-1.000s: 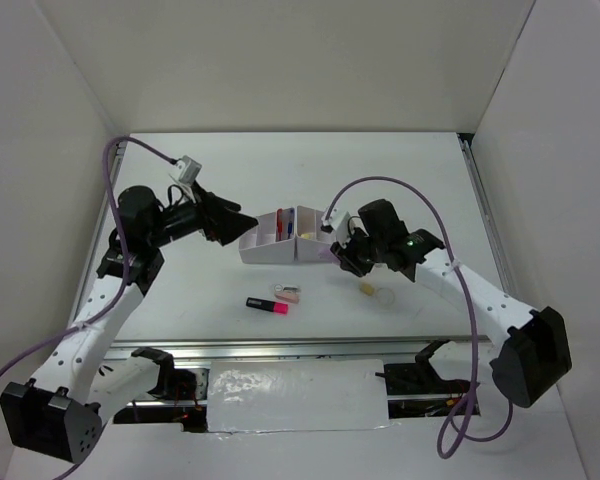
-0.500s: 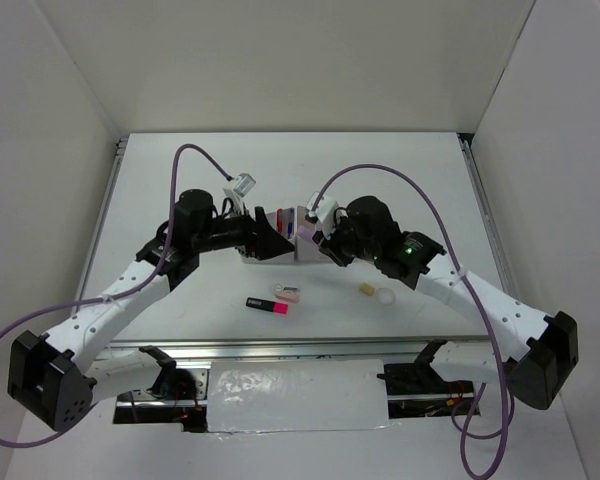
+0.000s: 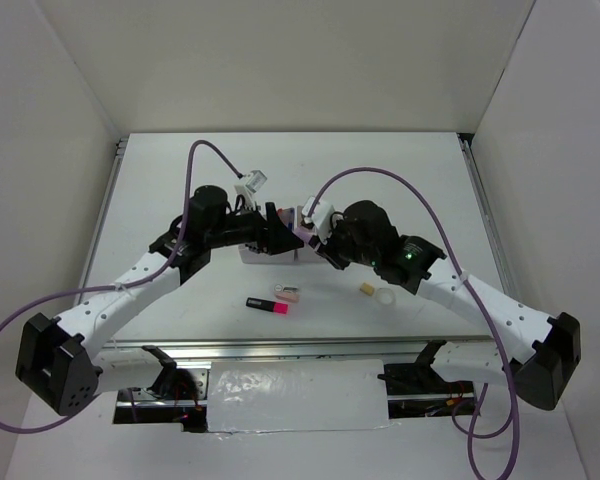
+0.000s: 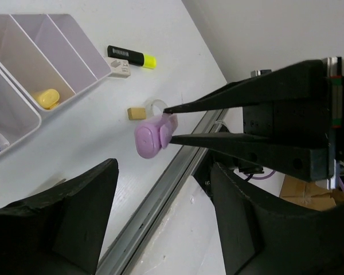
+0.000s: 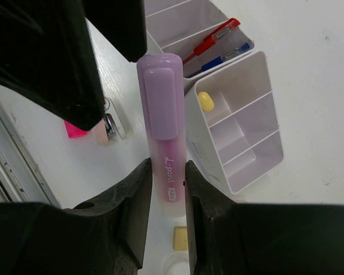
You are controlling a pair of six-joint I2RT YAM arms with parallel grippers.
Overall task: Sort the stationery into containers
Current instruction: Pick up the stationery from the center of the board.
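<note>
My right gripper (image 5: 167,167) is shut on a purple marker (image 5: 163,120), gripping its lower barrel, cap end pointing away. In the left wrist view the same marker (image 4: 152,137) sits between the right gripper's thin fingers (image 4: 206,103). My left gripper (image 4: 163,172) is open and empty, close to the marker's cap end. Both grippers (image 3: 277,228) (image 3: 316,242) meet over the white organiser (image 3: 263,254). Its slanted compartments (image 5: 269,97) hold a red pen (image 5: 215,35), a blue pen (image 5: 221,57) and a small yellow piece (image 5: 205,101).
On the table in front of the organiser lie a black-pink highlighter (image 3: 268,304) and a pink eraser (image 3: 289,293). To the right are a tan eraser (image 3: 366,289) and a clear tape ring (image 3: 385,297). A metal rail (image 3: 280,345) runs along the near edge.
My left arm has swung right from the table's left side to the organiser, its jaws narrowing somewhat. My right gripper has shifted left with the marker to meet it.
</note>
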